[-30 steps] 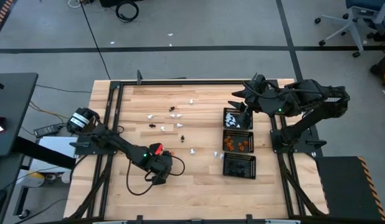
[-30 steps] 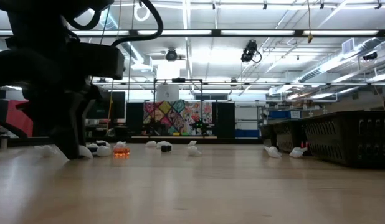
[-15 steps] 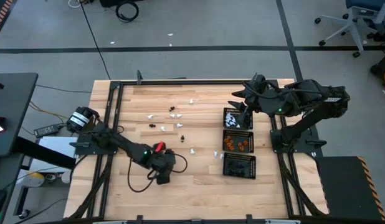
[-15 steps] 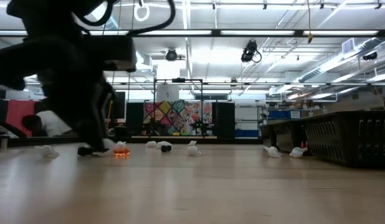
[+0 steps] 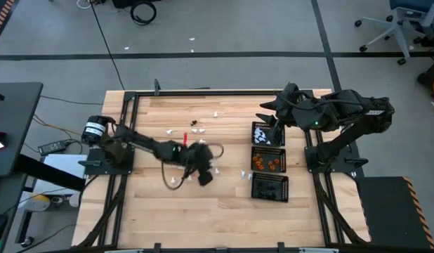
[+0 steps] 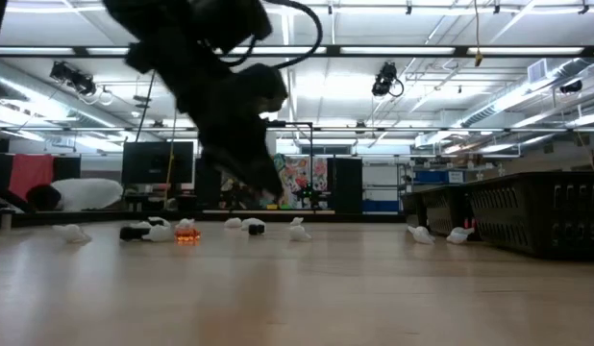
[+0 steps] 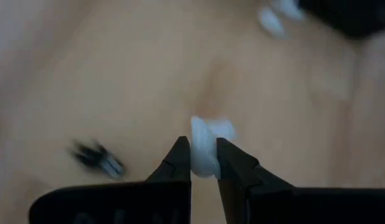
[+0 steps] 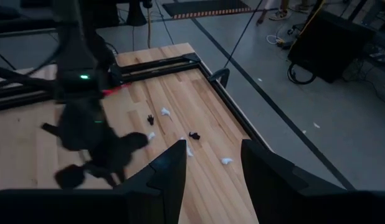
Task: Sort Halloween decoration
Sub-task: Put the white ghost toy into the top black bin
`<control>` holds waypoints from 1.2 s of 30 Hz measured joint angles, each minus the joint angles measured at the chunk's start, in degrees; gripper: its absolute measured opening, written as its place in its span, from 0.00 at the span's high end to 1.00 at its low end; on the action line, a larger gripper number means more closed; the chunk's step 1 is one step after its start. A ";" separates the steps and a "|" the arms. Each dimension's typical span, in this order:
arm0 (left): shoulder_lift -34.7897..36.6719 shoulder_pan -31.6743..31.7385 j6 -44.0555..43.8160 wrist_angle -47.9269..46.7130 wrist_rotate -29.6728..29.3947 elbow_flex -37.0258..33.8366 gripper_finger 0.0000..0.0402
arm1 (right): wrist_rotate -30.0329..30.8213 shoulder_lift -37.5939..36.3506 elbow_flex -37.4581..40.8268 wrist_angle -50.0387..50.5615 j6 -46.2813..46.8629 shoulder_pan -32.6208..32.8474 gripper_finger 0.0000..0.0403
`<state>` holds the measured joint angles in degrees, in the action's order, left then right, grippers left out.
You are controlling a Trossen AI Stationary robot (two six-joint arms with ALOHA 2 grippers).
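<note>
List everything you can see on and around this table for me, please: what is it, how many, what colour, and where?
Table: one, light wood, centre of the high view.
Mesh trays: three, black, in a row near the table's right edge; one holds white trinkets, the middle one orange, the third dark ones.
Loose trinkets: several, mostly white with a few black and one orange in the low view, scattered across the table's middle.
White trinket: one, pinched in the left gripper.
Office chair: one, pale, on the floor beyond the table.
Left gripper: dark, over the table's middle, closed on the white trinket.
Right gripper: dark, open, waiting by the tray of white trinkets.
</note>
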<state>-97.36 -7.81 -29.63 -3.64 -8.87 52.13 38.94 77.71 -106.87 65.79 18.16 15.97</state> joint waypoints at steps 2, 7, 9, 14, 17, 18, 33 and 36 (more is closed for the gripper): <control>-0.09 2.78 3.52 -0.35 0.10 2.50 0.92 | 0.01 0.00 0.00 -0.63 -0.32 -0.23 0.61; -4.27 8.95 13.43 -0.61 0.34 13.46 0.92 | 0.02 -0.02 0.00 -0.60 -0.22 -0.91 0.61; -7.30 11.25 16.63 -2.27 0.77 18.38 0.92 | 0.05 0.00 0.02 -0.62 -0.29 -1.13 0.61; -18.34 15.95 19.39 -1.75 2.33 32.33 0.92 | 3.83 -0.30 0.00 -0.38 1.02 -1.20 0.61; -23.95 17.67 20.54 -2.55 3.81 39.83 0.91 | 4.41 -0.69 -0.02 -0.43 1.44 -1.42 0.61; -26.24 18.05 20.99 -0.82 4.83 43.20 0.91 | 4.46 -0.86 -0.02 -0.23 1.60 -1.53 0.61; -41.79 18.95 24.12 -5.91 11.08 61.91 0.91 | 4.96 -2.39 -0.02 1.79 2.67 -3.23 0.61; -42.60 18.94 22.95 -7.04 11.11 61.90 0.88 | 4.94 -2.40 0.00 2.15 2.65 -3.52 0.61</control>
<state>-139.96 11.14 -6.68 -10.68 2.24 114.03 43.88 75.31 -106.87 67.94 20.82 12.45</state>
